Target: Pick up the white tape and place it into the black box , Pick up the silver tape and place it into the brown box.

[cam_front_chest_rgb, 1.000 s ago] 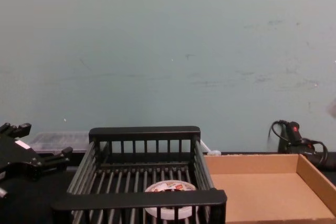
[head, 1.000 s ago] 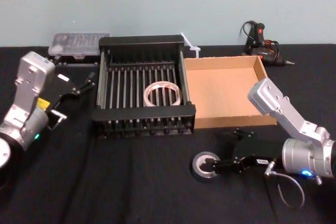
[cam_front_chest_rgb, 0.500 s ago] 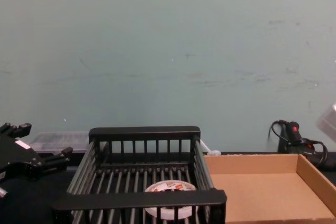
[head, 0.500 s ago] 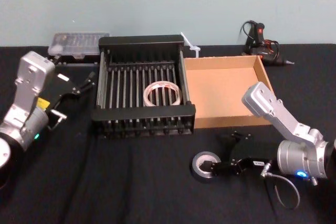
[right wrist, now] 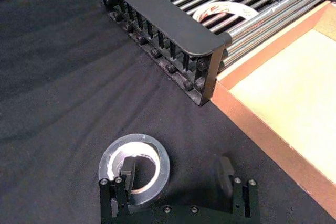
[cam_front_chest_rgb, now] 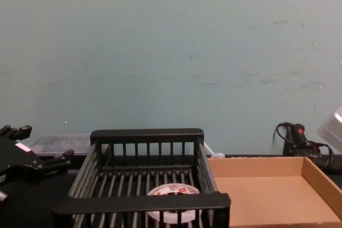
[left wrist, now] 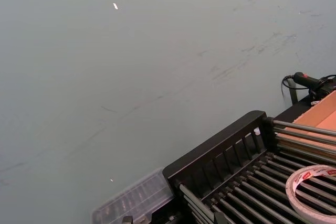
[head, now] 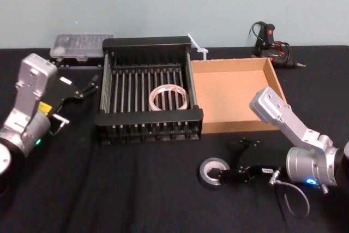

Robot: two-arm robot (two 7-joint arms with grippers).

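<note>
— Silver tape (head: pixel 214 170): where is it seen in the head view?
— It is seen lying flat on the black table (head: pixel 136 189), near and right of centre, in front of the brown box (head: pixel 229 88). The right gripper (head: pixel 230 174) is set low at it. The white tape (head: pixel 169 97) is laid inside the black box (head: pixel 150 118). The left gripper (head: pixel 87 87) is held to that box's left, spread open and empty.
— And the wrist views?
— From the right wrist, the jaws are shown wide apart. One finger (right wrist: pixel 127 174) is placed in the silver tape's pale centre, the other outside the roll, clear of it. From the left wrist, the white tape is seen on the box's bars.
— The chest view?
— The white tape is glimpsed behind the black box's near rim, with the brown box just to the right.
</note>
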